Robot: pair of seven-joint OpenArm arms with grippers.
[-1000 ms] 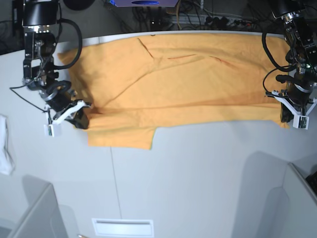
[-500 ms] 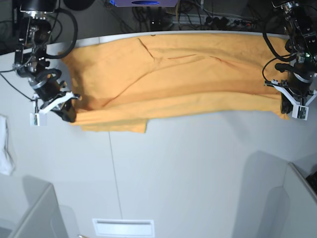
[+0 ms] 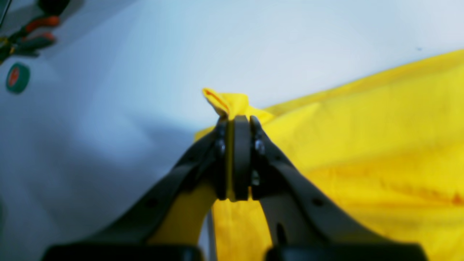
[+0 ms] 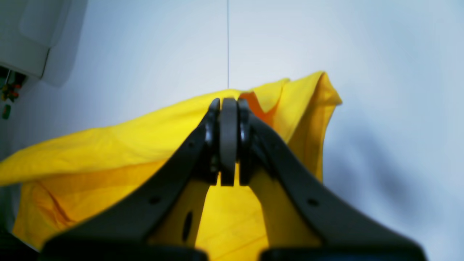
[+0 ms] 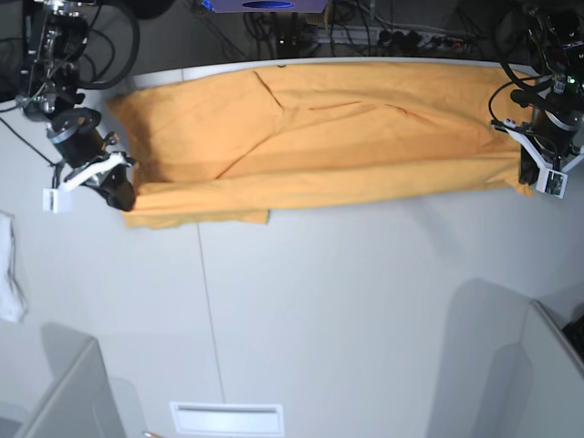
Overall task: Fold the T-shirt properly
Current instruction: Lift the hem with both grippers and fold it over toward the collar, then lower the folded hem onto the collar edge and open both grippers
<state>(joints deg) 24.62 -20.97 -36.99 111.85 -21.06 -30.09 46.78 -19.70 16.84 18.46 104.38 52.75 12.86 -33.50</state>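
Note:
The orange-yellow T-shirt lies spread across the far half of the table, its near edge lifted and folded back. My left gripper at the right side of the base view is shut on the T-shirt's near right corner; a small tuft of cloth pokes out past the closed pads. My right gripper at the left side of the base view is shut on the near left corner, with the T-shirt draping behind the fingers. No lettering shows.
A small white cloth lies at the table's left edge. Grey panels rise at both near corners, and a white slot plate sits at the near edge. Cables and gear crowd behind the far edge.
Both grippers have carried the shirt's near edge away from the camera toward the far side, narrowing the visible cloth. The right gripper has also shifted left.

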